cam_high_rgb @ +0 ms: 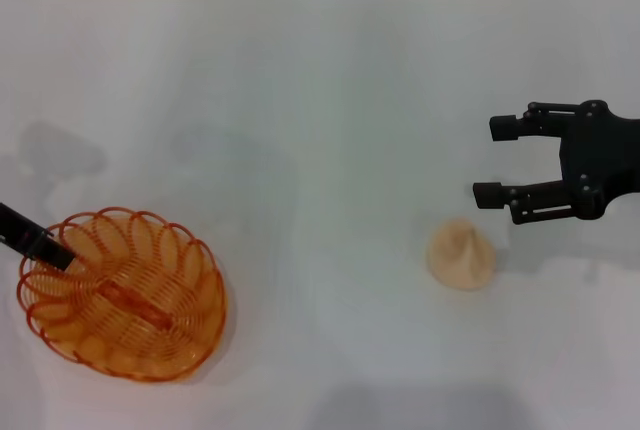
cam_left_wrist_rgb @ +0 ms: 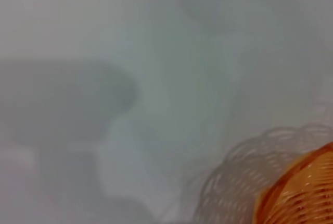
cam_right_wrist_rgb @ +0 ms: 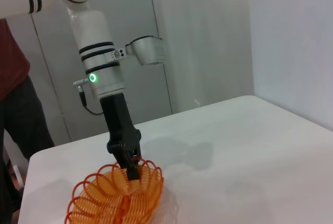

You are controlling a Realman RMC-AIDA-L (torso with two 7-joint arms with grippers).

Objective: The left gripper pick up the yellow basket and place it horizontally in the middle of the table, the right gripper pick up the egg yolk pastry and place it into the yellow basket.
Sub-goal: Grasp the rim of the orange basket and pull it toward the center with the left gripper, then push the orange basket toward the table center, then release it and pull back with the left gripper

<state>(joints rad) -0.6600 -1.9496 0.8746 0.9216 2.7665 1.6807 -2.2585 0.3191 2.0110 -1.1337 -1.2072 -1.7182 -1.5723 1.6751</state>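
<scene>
A: Yellow basket first. Where is it?

B: Near-left part of the table, well off the middle. Oval, open wire loops, scalloped rim. It reads as light and springy, probably a bit flexible at the rim, so it may tip or swing if held from one edge only.

A: Best hold?

B: Judging by the loops, a pinch over one rim loop is the natural spot; the fingers can pass through the gaps. The smooth translucent wire could slip, so a firm bite low on the loop seems wise.

A: Left gripper?

B: The left gripper comes down onto the basket's rim at its outer left side; in the right wrist view its fingers look pressed together on a rim loop. I take that as pinching the yellow basket, not lifted clear yet as far as I can tell.

A: And the pastry?

B: Egg yolk pastry sits on the table's right half, well apart from the basket. Small pale dome, likely soft and crumbly, so take it gently across the sides.

A: Right gripper?

B: Right gripper hovers just beyond the pastry, fingers spread, holding nothing.
</scene>
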